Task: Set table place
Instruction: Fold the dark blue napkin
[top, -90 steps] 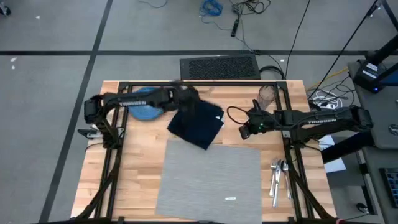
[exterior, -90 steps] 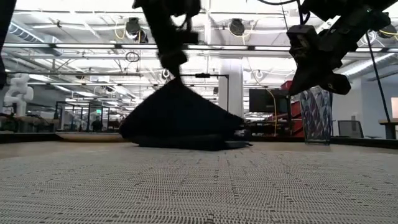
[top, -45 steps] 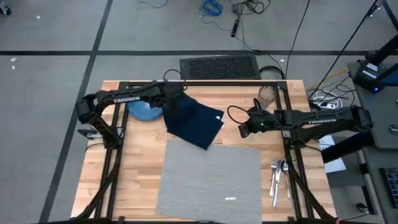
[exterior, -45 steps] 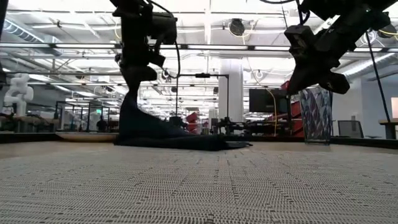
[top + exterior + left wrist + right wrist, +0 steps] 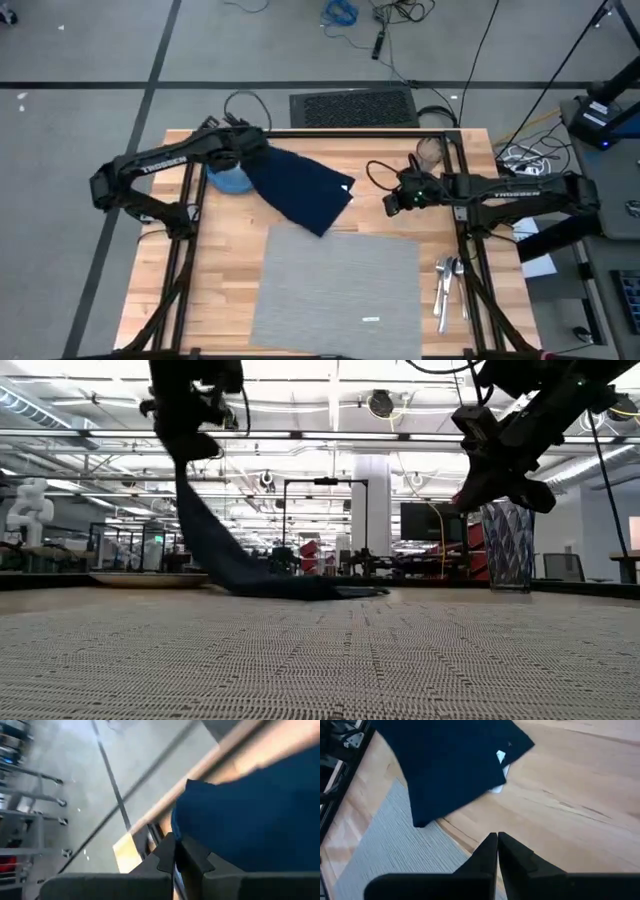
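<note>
The left gripper (image 5: 243, 158) was clamped on one corner of the navy napkin (image 5: 300, 190), its fingers (image 5: 167, 857) pressed together on the fabric. It held that corner raised over the blue dish (image 5: 226, 179), so the cloth hung taut and slanted, its far end trailing on the table (image 5: 215, 270) at the back edge of the placemat (image 5: 335, 290). Pinching a corner probably let the arm drag the cloth flat rather than bunch it.

The right gripper (image 5: 392, 203) hovered to the right of the napkin, above bare wood, fingers (image 5: 490, 851) closed together on nothing; it seemed to be waiting clear of the cloth.

The placemat lay flat at the front centre of the table, nothing yet set on it. To its right lay the cutlery (image 5: 447, 283); a glass (image 5: 430, 153) stood beyond the right gripper.
</note>
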### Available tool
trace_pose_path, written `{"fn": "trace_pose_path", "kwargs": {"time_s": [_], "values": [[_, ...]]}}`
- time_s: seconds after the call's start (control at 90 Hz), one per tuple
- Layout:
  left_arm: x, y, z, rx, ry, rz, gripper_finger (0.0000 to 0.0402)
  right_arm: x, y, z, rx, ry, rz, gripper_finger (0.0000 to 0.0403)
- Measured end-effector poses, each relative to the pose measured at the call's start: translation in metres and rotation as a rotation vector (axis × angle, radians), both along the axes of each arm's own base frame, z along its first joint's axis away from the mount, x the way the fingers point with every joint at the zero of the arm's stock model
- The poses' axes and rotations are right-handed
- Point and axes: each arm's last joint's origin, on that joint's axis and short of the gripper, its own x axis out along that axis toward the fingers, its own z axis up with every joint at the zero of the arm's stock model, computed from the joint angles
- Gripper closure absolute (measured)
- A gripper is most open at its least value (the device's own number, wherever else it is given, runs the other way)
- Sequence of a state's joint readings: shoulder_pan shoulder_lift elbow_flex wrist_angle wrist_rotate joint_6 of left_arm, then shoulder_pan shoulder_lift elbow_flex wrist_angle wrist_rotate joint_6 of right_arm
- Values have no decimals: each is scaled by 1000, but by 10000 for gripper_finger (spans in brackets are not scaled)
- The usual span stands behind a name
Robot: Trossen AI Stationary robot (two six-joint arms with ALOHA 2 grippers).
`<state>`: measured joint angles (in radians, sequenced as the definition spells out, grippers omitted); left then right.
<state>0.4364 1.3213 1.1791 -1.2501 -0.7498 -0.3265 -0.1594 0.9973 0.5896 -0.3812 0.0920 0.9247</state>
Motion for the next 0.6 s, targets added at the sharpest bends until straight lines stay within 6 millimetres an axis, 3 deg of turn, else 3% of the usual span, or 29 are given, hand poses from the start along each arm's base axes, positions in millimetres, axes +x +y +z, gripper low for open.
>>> {"fn": "trace_pose_path", "kwargs": {"time_s": [0.222, 0.422, 0.6], "values": [[-7, -10, -34, -85, 54, 37, 401, 13, -12, -7, 21, -23, 27, 403], [-5, -10, -42, -89, 29, 28, 401, 30, -40, -28, 71, 53, 53, 403], [-4, -10, -42, -92, 18, 26, 401, 65, -70, -23, 15, 135, 132, 403]]}}
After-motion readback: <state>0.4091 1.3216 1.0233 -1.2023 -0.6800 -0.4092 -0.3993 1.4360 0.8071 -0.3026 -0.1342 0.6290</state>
